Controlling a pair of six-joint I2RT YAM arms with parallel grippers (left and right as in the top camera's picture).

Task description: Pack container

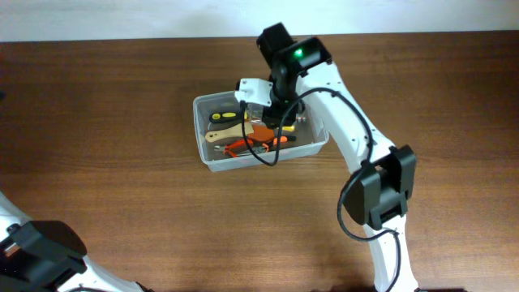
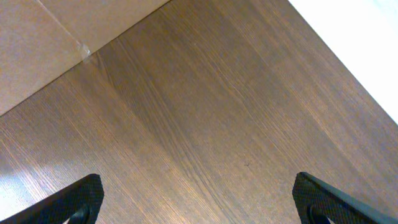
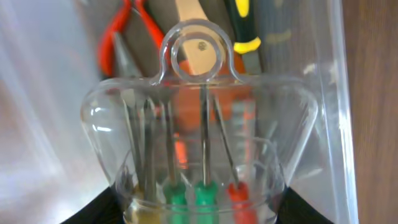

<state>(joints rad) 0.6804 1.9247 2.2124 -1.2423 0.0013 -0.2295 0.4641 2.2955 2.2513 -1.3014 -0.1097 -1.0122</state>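
The container [image 1: 208, 156] sits on the table [image 1: 105, 97] a little behind its middle, holding orange pliers [image 1: 253, 144], a yellow-and-black handle [image 1: 224, 116] and a wooden handle [image 3: 186, 9]. The right gripper [image 1: 280, 113] hangs directly over it, clamped on a clear pack [image 3: 199, 118] of small screwdrivers (green, red and yellow handles show through the plastic). The left gripper [image 2: 199, 204] is well apart from all this, off at the left corner of the table, its fingers spread wide over bare wood.
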